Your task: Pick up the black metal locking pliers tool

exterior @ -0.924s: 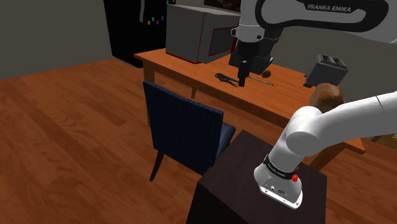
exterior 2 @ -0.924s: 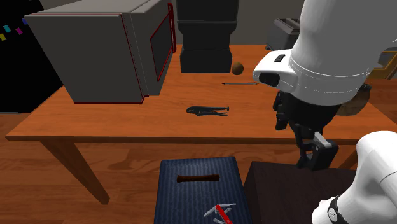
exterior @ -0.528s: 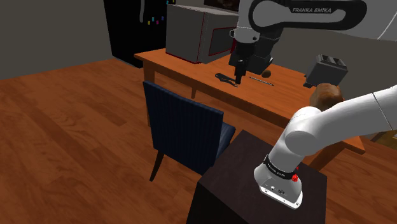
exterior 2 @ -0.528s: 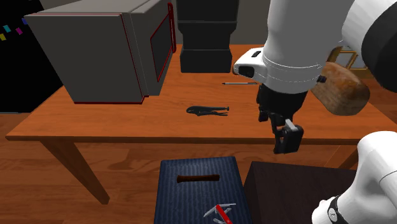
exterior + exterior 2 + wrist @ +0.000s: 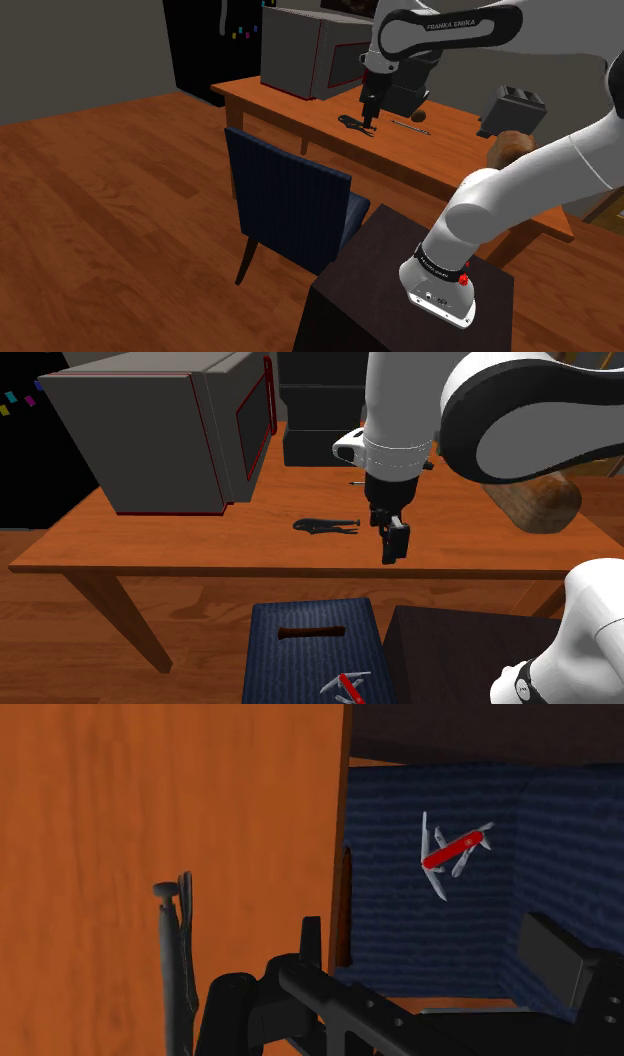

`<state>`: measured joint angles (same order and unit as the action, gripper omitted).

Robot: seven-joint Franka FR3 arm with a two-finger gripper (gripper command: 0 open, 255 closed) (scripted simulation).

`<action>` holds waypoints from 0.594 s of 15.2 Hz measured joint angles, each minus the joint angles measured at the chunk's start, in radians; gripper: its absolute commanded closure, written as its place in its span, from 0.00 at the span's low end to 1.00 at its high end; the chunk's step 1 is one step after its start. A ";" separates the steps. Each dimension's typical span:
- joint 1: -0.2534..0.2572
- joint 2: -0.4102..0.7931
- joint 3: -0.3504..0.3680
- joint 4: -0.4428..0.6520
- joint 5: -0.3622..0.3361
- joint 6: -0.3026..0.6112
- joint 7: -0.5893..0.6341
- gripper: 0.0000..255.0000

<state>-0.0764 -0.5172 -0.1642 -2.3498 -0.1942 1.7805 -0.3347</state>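
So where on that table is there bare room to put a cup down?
The widest bare patch of the orange wooden table is its front strip, between the grey microwave and the black locking pliers. Another lies between the robot's black hand and the brown rounded lump. The back is crowded: microwave, black boxy appliance, thin screwdriver.

Rises as a white arm [image 5: 492,198] in a tall arch, bent at the elbow, reaching up and to the shoulder view's left; turns the wrist [image 5: 398,450] downward; points the black gripper [image 5: 368,120] straight down; holds both fingers [image 5: 555,966] apart, clasping nothing.
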 measured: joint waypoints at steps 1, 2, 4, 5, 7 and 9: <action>-0.007 0.029 -0.021 0.011 -0.003 0.027 -0.018 0.00; -0.011 0.063 -0.038 0.033 -0.002 0.047 -0.033 0.00; -0.022 0.119 -0.075 0.067 0.000 0.085 -0.069 0.00; -0.025 0.152 -0.091 0.086 0.006 0.106 -0.084 0.00; -0.032 0.215 -0.123 0.117 0.020 0.152 -0.116 0.00; -0.040 0.277 -0.155 0.165 0.040 0.177 -0.155 0.00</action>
<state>-0.1165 -0.2406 -0.3192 -2.1843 -0.1543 1.9575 -0.4900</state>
